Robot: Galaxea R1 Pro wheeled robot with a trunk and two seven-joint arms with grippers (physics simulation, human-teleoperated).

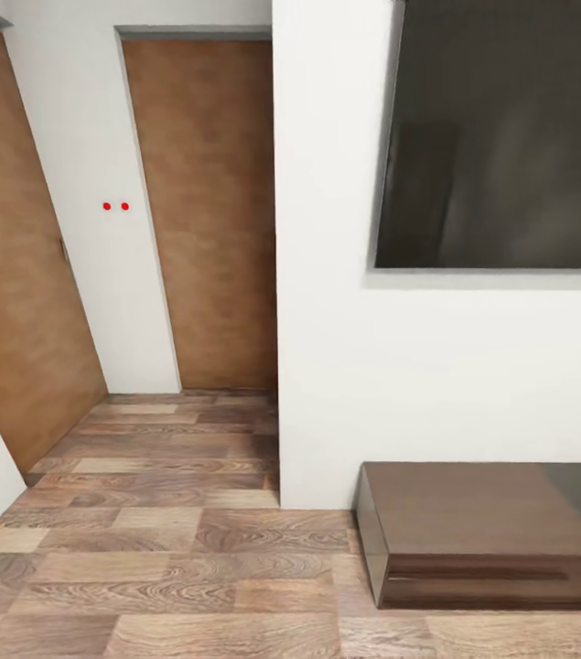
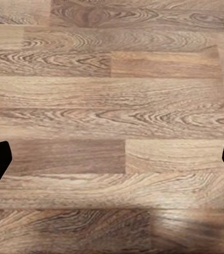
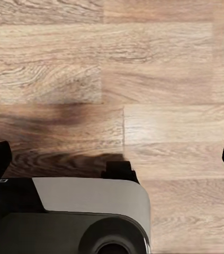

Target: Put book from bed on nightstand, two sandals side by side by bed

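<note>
Left claw (image 2: pixel 112 164) is spread wide, nothing held, wood-plank floor (image 2: pixel 112 95) seen beneath. Right claw (image 3: pixel 112 159) likewise parted and empty above the robot's grey base (image 3: pixel 90 211). Ahead, two brown doors (image 1: pixel 203 210) are seen, a dark wall panel (image 1: pixel 500 137), a long low bench (image 1: pixel 491 531).

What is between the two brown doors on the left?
In the head view, a strip of white wall separates the near door from the far door; it carries two small red dots.
</note>
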